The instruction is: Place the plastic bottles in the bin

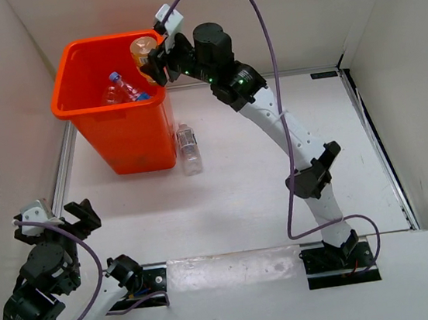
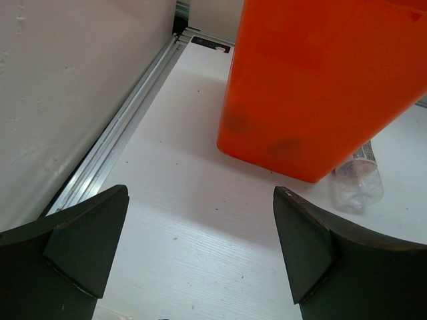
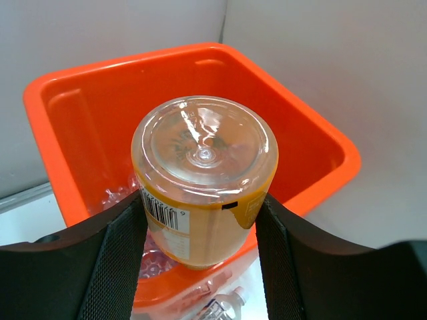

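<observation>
The orange bin [image 1: 82,106] stands at the back left of the table; it also shows in the left wrist view [image 2: 320,80] and the right wrist view [image 3: 73,107]. My right gripper [image 1: 156,61] is shut on a short orange bottle [image 3: 203,187], held bottom-up over the bin's right rim; the bottle also shows in the top view [image 1: 142,52]. Inside the bin lies a clear bottle with a blue cap [image 1: 123,89]. A clear bottle [image 1: 188,148] lies on the table beside the bin's right side, also in the left wrist view [image 2: 358,180]. My left gripper [image 1: 60,214] is open and empty at the near left.
White walls enclose the table on the left, back and right. A metal rail [image 2: 120,140] runs along the left wall. The right arm [image 1: 289,131] reaches diagonally across the table's middle.
</observation>
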You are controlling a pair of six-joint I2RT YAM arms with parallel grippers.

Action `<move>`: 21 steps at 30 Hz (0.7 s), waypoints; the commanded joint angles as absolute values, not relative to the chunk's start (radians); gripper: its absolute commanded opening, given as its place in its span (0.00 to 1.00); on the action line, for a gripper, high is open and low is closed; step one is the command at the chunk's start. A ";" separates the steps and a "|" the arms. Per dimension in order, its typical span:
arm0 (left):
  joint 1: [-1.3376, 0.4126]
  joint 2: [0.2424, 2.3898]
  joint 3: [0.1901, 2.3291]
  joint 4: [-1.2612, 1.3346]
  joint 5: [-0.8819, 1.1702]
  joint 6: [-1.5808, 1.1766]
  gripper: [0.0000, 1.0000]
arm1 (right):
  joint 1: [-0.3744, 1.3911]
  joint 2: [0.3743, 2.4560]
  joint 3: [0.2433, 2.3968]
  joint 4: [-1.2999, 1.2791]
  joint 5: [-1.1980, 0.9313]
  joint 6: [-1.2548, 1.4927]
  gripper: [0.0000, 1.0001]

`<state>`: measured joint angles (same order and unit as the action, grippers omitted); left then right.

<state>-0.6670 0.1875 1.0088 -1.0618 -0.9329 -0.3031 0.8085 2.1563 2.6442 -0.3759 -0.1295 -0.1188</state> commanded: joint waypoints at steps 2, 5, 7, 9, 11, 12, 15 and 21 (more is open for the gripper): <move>-0.660 0.195 1.011 -1.051 -0.939 -0.293 1.00 | 0.830 2.169 2.683 -0.321 -0.106 -0.166 0.26; -0.661 0.198 1.009 -1.051 -0.942 -0.291 1.00 | 0.838 2.177 2.674 -0.311 -0.110 -0.169 0.54; -0.660 0.198 1.011 -1.054 -0.940 -0.287 1.00 | 0.842 2.180 2.654 -0.310 -0.109 -0.154 0.87; -0.660 0.196 1.009 -1.051 -0.940 -0.290 1.00 | 0.841 2.181 2.648 -0.314 -0.121 -0.138 0.90; -0.658 0.198 1.009 -1.049 -0.942 -0.290 1.00 | 0.836 2.183 2.651 -0.331 -0.146 -0.130 0.90; -0.660 0.195 1.008 -1.048 -0.942 -0.291 1.00 | 0.821 2.183 2.651 -0.336 -0.155 -0.105 0.90; -0.660 0.195 1.008 -1.051 -0.942 -0.291 1.00 | 0.801 2.166 2.657 -0.345 -0.175 -0.081 0.90; -0.661 0.196 1.008 -1.051 -0.942 -0.291 1.00 | 0.723 2.112 2.646 -0.351 -0.129 -0.017 0.90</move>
